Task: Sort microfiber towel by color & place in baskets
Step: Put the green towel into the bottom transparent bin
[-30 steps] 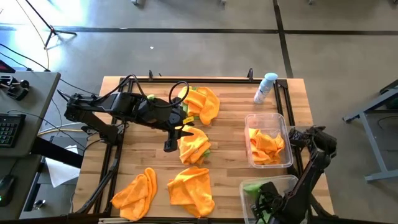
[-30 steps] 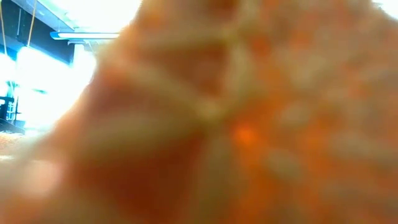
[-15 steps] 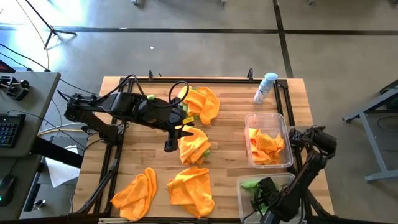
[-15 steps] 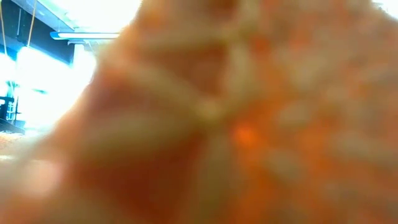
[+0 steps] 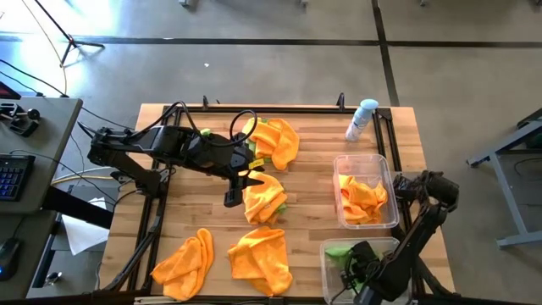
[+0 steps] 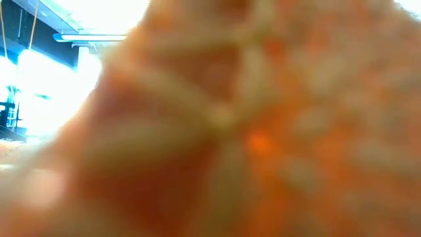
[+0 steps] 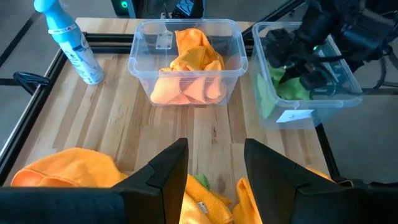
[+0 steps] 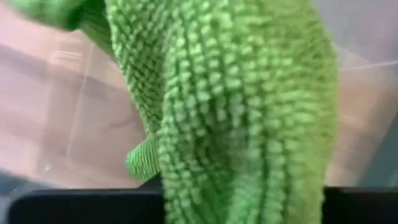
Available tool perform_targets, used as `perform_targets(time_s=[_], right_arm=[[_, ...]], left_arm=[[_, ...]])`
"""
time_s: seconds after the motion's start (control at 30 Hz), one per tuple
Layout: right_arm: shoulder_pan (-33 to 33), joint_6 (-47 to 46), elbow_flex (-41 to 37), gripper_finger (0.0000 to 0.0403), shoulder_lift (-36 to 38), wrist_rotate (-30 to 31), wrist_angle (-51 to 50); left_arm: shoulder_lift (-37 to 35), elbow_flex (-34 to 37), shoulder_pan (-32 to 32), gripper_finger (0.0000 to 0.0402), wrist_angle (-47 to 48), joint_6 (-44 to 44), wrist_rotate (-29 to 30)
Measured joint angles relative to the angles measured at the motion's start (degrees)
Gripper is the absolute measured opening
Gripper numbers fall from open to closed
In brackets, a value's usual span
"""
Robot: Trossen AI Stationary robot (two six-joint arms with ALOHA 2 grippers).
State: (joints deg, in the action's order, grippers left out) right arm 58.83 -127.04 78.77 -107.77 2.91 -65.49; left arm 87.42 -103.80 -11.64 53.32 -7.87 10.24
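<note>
The right tool [image 5: 354,269] dips into the near basket [image 5: 326,252] by the counter's right edge, its grip on the green towel [image 7: 289,87] unclear, probably letting go; next, lift clear.

Low view, level with my surface. An orange cloth [image 6: 263,131] lies right against the lens and fills nearly the whole frame, so blurred that only its colour and coarse texture read — paler cream strands cross the orange, several meeting near the centre, with one brighter orange spot just below that meeting point. The cloth's edge slopes from the upper middle down toward the lower left. Beyond that edge a strip of the room shows at the left: glaring white light [image 6: 52,72], a dark overhead beam [image 6: 39,33] — little else can be told.
</note>
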Motion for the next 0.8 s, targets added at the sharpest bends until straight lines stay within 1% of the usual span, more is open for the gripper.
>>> perform_targets(time_s=[0.23, 0.37, 0.47, 0.6, 0.67, 0.73, 0.8], right_arm=[[0.0, 0.0, 2.7, 0.0196, 3.9, -0.2, -0.8], [0.0, 0.0, 5.0, 0.0233, 6.1, -0.1, -2.2], [0.0, -0.4, 7.2, 0.0244, 7.4, 0.0, -4.6], [-0.1, -1.5, 9.7, 0.0245, 7.9, -0.1, -10.6], [-0.5, -1.5, 9.7, 0.0245, 7.9, 0.0, -11.8], [-0.7, -0.9, 9.7, 0.0245, 7.8, 3.8, -10.6], [-0.7, 0.5, 9.7, 0.0245, 7.8, 10.4, -7.7]], left_arm=[[0.0, 0.0, 0.0, 0.0145, 0.0, -0.3, 0.0], [0.0, 0.0, 0.0, 0.0145, 0.0, -0.6, 0.0], [0.0, 0.0, 0.0, 0.0145, 0.0, -0.6, 0.0], [0.0, 0.0, 0.0, 0.0145, 0.0, -0.5, 0.0], [0.0, 0.0, 0.0, 0.0145, 0.0, -0.6, 0.0], [0.0, 0.0, 0.0, 0.0145, 0.0, -0.6, 0.0], [0.0, 0.0, 0.0, 0.0145, 0.2, -0.5, 0.0]])
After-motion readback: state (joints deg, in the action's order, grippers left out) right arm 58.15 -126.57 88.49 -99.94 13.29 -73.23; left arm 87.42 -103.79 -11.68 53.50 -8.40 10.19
